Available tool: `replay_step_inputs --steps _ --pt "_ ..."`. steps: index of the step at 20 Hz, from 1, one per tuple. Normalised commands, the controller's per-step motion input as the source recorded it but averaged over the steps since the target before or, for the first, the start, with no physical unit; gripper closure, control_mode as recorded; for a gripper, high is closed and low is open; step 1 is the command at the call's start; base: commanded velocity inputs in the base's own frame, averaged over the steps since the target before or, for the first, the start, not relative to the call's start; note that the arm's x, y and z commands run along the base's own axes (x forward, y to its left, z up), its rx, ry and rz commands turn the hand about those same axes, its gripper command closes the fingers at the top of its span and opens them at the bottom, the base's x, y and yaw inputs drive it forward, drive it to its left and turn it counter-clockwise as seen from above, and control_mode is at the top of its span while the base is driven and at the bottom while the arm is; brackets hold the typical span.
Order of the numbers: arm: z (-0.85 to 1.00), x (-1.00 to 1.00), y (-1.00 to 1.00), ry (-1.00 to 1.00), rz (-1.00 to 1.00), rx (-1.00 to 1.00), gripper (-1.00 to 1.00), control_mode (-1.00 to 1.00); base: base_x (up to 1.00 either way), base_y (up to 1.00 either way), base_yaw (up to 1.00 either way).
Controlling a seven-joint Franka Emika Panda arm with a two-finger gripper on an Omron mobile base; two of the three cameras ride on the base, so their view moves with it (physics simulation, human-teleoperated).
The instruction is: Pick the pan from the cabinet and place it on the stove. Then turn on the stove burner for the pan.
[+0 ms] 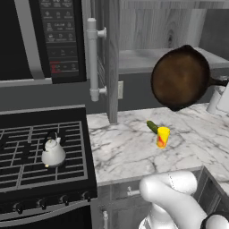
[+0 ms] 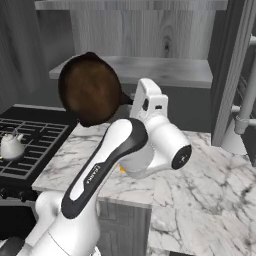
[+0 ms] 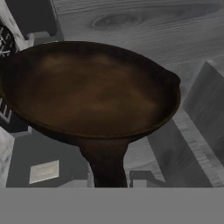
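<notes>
The pan [image 1: 180, 78] is a round dark-brown skillet hanging tilted in the air above the marble counter, in front of the open cabinet's shelf [image 1: 143, 58]. Its handle runs right into my gripper [image 1: 220, 83], which is shut on it. From the right base view the pan [image 2: 90, 90] hangs left of my hand, and the gripper [image 2: 133, 99] grips the handle beside the rim. In the hand view the pan [image 3: 92, 87] faces me and its handle drops to the bottom edge. The stove [image 1: 27, 179] lies low on the left with its knobs [image 1: 44, 203] along the front.
A small white kettle [image 1: 53, 152] sits on the stove grates. The open cabinet door [image 1: 110, 58] with its bar handle [image 1: 92, 58] stands between stove and pan. A microwave [image 1: 44, 36] hangs above the stove. A yellow and red item [image 1: 161, 134] and a green one are on the counter [image 1: 129, 152].
</notes>
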Motion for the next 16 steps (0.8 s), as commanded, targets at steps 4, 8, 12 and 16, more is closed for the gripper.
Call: replay_step_inputs --steps 4,8,12,16 --pt "-0.18 -0.46 -0.01 0.00 -0.02 -0.01 1.00 -1.00 0.00 0.00 0.00" --pt "-0.20 -0.48 0.00 0.00 0.00 -0.01 1.00 -1.00 0.00 0.00 0.00" --pt "-0.24 -0.48 0.00 0.00 0.00 -0.03 1.00 -1.00 0.00 0.00 0.00" --pt "-0.22 -0.45 0.00 0.01 0.00 -0.03 1.00 -1.00 0.00 0.00 0.00"
